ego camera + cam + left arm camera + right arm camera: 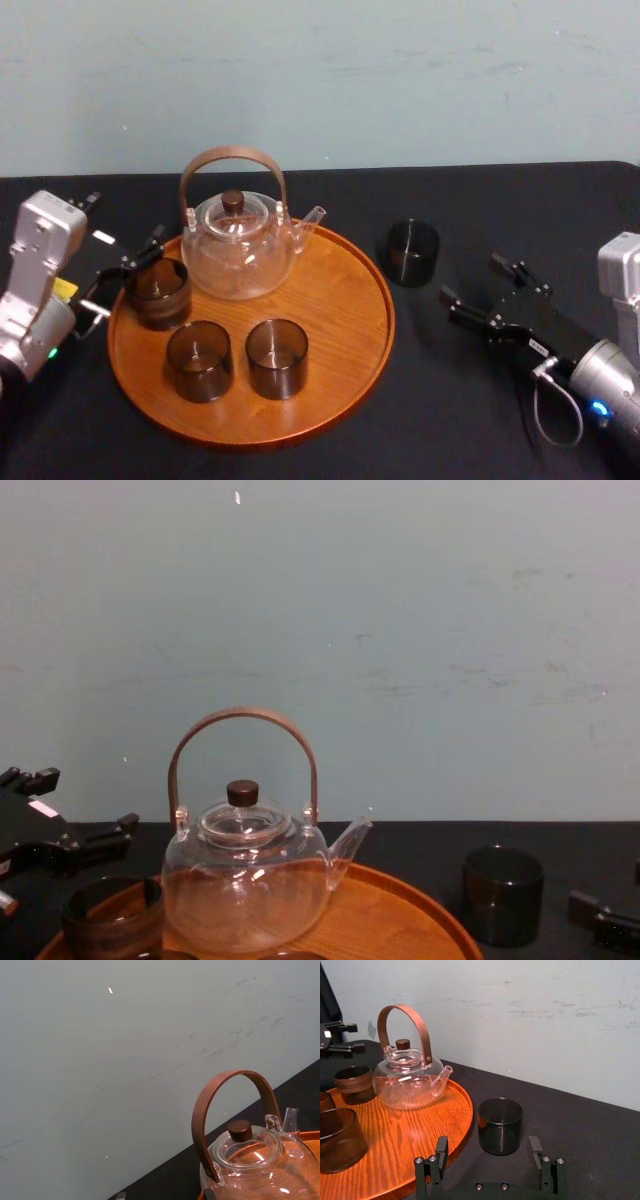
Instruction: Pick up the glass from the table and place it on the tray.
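**A:** What is sitting nearest on the table (420,410)?

**B:** The tray (340,300) is lying left of the middle. On its near part a near-left dark glass (200,360) and a near-right dark glass (276,357) are standing upright side by side, a small gap showing between them.

**A:** And the right gripper (470,276)?

**B:** It is hovering low at the near right, over the black surface. Its fingers are spreading wide with nothing between them. It is pointing toward the lone glass (413,252), which is standing upright on the table just right of the tray's far-right rim. That glass is sitting apart from the rim and ahead of the fingertips.

**A:** What is the left gripper (88,800) doing?

**B:** It is hanging at the tray's left edge with its pincer standing open, close to a third dark glass (158,292) sitting just inside the left rim. I cannot tell whether a finger is touching that glass.

**A:** And farther back?

**B:** A clear teapot (240,250) with a brown hoop handle and a dark knob is sitting on the tray's far part, right beside the third dark glass, with its spout pointing right. A pale wall (400,80) is rising behind the table's far edge.
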Controlling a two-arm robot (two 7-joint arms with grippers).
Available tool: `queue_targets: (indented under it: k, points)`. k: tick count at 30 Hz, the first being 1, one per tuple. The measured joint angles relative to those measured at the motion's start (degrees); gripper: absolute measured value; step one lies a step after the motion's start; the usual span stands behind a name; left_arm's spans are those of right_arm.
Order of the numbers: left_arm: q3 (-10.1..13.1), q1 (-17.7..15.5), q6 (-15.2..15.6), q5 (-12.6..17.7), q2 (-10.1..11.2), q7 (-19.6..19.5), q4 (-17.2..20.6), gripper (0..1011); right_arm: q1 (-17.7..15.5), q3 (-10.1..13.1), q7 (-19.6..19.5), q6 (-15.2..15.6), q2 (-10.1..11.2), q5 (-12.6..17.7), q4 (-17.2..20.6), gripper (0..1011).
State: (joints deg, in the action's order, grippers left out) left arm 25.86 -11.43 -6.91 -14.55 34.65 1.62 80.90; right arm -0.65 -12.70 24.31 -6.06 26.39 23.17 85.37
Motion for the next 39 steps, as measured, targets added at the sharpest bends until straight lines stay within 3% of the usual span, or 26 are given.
queue_targets:
  k: [19,39]
  points:
    - [0.0,0.0,0.0,0.0,0.0,0.0,0.0,1001,7.4,-1.9,0.8,1.6,-1.9,-2.5,-7.7,1002]
    - [0.0,0.0,0.0,0.0,0.0,0.0,0.0,1001,14.3,-3.7,3.4,-0.1,-4.2,-3.3,-16.6,1002]
